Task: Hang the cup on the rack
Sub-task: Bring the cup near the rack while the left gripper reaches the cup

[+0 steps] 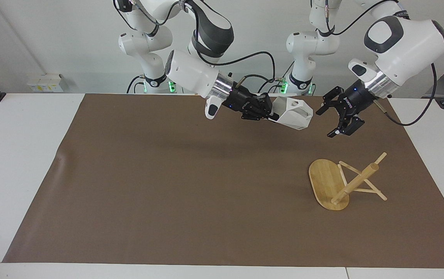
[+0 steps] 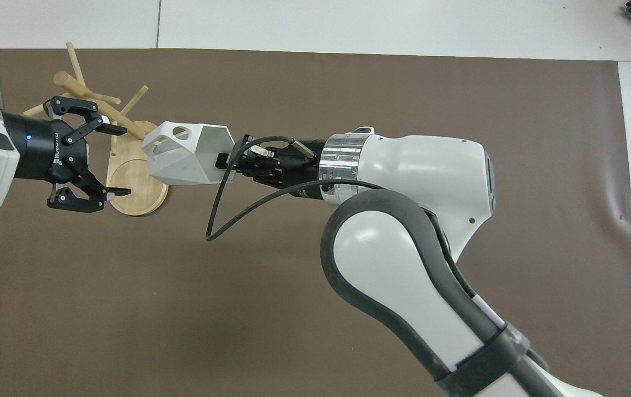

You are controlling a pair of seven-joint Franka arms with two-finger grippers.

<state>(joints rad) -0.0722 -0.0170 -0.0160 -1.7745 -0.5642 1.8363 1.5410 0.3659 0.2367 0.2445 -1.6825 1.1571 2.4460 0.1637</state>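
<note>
White faceted cup [image 1: 293,113] gripped sideways by right hand [image 1: 269,113] for handover; left hand [image 1: 338,117] spread open (bamboo peg rack [image 1: 344,182] stands upright).

Right pincer [image 1: 271,113] is clamped and stretched level, while left pincer [image 1: 332,116] hangs spread, apparently angled downward

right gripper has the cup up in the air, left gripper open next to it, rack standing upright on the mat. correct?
Nothing is off: the rack is upright. The facing view shows it standing on the mat, base flat and post upright, pegs off the mat. The rest holds: the right gripper holds the cup in the air, and the left gripper is open beside it.
</note>
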